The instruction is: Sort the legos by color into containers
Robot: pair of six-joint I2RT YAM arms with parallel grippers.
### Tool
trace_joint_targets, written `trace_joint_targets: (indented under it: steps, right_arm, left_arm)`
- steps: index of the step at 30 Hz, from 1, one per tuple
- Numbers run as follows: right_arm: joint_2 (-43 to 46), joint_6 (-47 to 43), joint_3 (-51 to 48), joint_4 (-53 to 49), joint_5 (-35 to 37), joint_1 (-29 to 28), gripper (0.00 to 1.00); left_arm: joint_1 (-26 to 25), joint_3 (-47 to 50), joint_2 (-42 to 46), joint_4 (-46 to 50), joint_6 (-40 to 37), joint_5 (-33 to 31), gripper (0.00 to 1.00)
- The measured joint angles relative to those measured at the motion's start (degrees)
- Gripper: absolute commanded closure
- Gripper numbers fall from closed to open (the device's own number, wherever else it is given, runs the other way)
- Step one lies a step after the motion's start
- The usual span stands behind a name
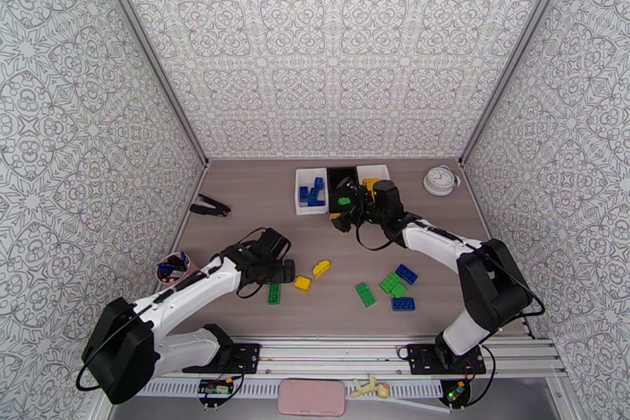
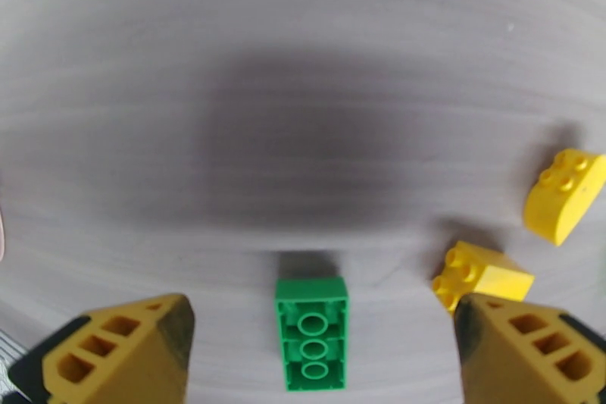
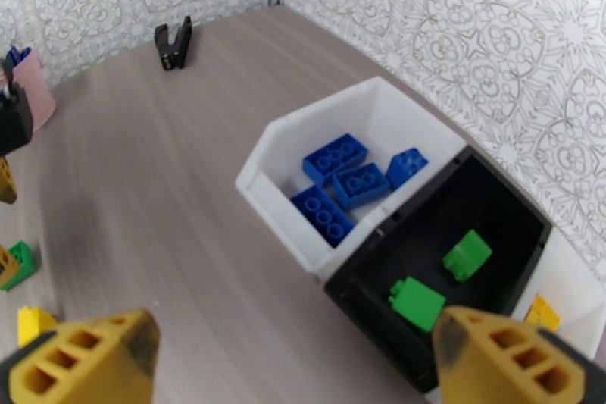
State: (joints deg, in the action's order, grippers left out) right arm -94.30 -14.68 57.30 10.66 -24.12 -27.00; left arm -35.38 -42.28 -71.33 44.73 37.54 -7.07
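Left jaws: spread wide and low over the tabletop [image 1: 260,185], straddling one green brick [image 2: 311,333] that lies hollow side up. Bare wood shows on both sides of it, and neither finger [image 2: 121,349] touches it.
Right jaws: spread wide with nothing between them, hanging above the near end of the black bin [image 3: 356,295].
Bins: three in a row, touching side by side, at the middle of the far edge. The left white bin [image 3: 276,220] holds four blue bricks [image 3: 335,158]. The black bin holds two green bricks [image 3: 417,303]. The right white bin [image 1: 378,171] holds a yellow brick [image 3: 544,312].
Loose: two yellow bricks [image 2: 479,273] just right of the left jaws; a cluster [image 1: 390,282] of three green and two blue toward the near right.
Edges: clock [image 1: 441,180] in the far right corner; black clip [image 1: 211,207] and pink cup [image 1: 173,266] along the left edge.
Open room: a bare band of wood across the middle, between the bin row and the loose bricks.
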Motion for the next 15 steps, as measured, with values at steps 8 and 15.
trace_joint_targets:
  steps: [8, 15]
  right_arm:
    - [0.0, 0.0, 0.0, -0.1, -0.1, 0.0, 0.01]
    - [0.6, -0.4, -0.3, -0.1, 1.1, 0.0, 0.0]
  left_arm:
    - [0.2, 0.2, -3.5, 0.4, 0.5, 2.5, 0.16]
    - [0.2, 0.5, -6.6, 0.0, 1.4, 3.4, 0.26]
